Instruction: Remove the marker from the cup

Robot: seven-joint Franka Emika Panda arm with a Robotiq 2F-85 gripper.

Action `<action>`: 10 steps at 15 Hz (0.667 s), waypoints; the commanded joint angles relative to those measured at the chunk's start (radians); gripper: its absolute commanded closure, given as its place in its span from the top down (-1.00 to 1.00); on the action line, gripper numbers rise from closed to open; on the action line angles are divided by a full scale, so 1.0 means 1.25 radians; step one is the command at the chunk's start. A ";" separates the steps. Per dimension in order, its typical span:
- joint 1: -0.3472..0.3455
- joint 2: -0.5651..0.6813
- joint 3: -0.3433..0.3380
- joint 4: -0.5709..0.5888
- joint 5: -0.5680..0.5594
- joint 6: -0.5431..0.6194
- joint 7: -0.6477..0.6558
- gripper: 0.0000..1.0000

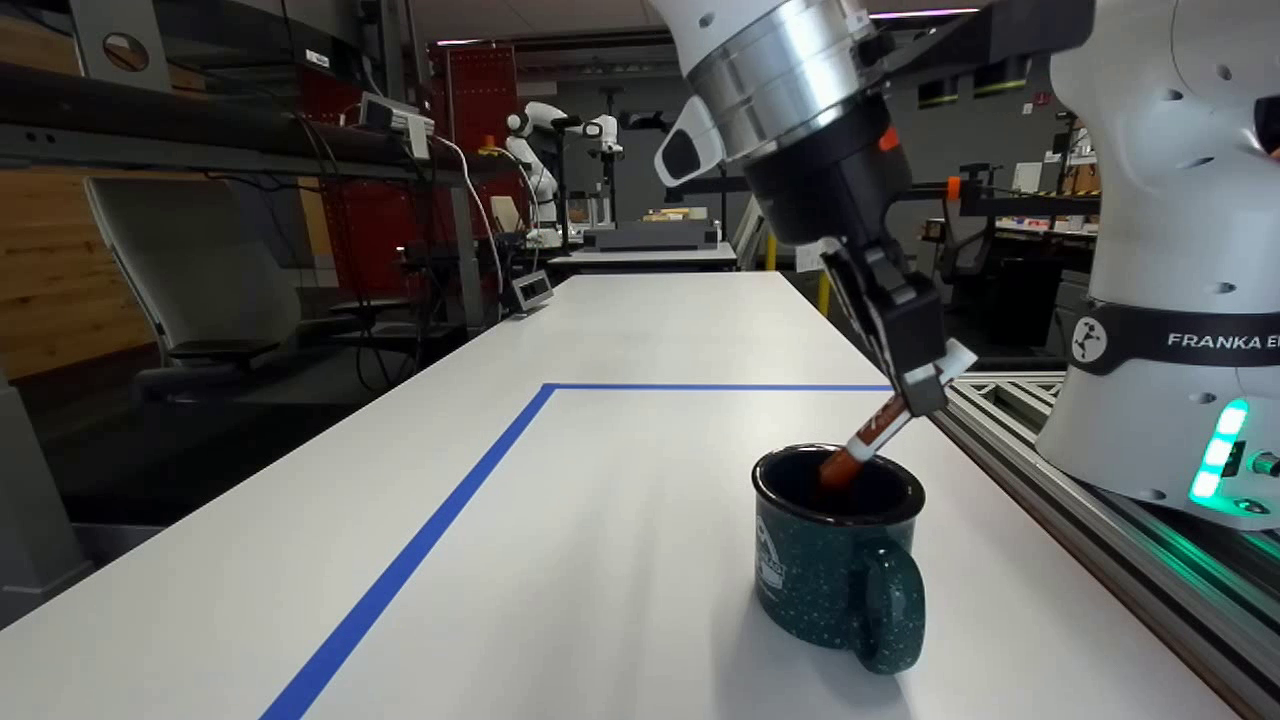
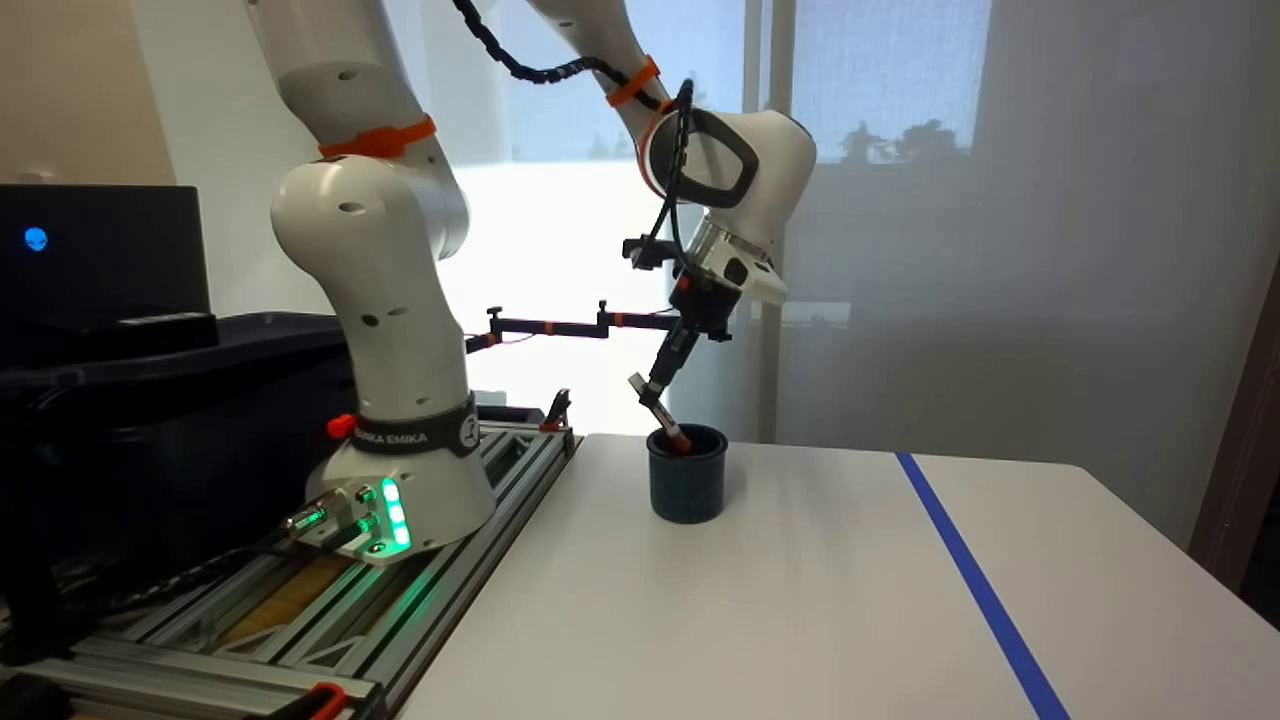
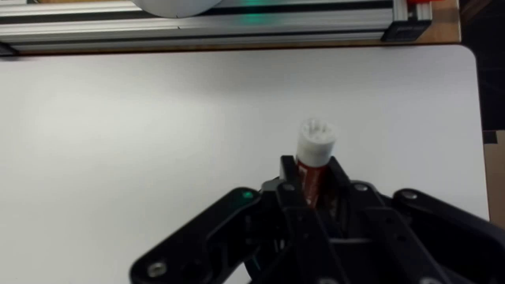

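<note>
So, hand (image 3: 311, 165) clamping marker (image 1: 878, 427), lower end (image 1: 840, 470) dim (inside cup (image 1: 822, 580)).

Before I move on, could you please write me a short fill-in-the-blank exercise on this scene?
The marker is held by the black ____.
Its lower end sits ____ the cup.
The cup stands ____, not tipped over.
The tape line on the white table is ____ in colour.
Missing words: gripper; inside; upright; blue.

Arm (image 2: 365, 240): white, rounded, marked with small grey ovals (image 2: 351, 208); orange bands (image 2: 380, 141); black ribbed cable (image 2: 545, 75). Wrist ring (image 1: 780, 85): bright silver. Base (image 1: 1130, 430): white; black collar (image 1: 1190, 340) lettered FRANKA; lit green strip (image 1: 1220, 450). Tool (image 3: 311, 161): black, angular, fitted with silver-headed screws (image 3: 157, 269).
</note>
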 commanded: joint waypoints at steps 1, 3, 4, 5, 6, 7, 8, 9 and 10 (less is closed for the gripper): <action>-0.007 -0.138 -0.003 -0.006 -0.032 -0.095 0.012 -0.90; -0.021 -0.187 -0.005 -0.004 -0.064 -0.102 0.010 -0.90; -0.028 -0.207 -0.007 -0.009 -0.084 -0.092 0.005 -0.90; -0.039 -0.222 -0.009 -0.022 -0.108 -0.054 0.001 -0.90; -0.052 -0.231 -0.012 -0.033 -0.132 -0.019 0.000 -0.90; -0.064 -0.229 -0.018 -0.045 -0.149 0.021 -0.002 -0.90; -0.079 -0.211 -0.020 -0.036 -0.171 0.060 0.004 -0.90; -0.095 -0.175 -0.023 -0.014 -0.186 0.100 0.008 -0.90; -0.107 -0.162 -0.029 -0.018 -0.193 0.144 0.010 -0.90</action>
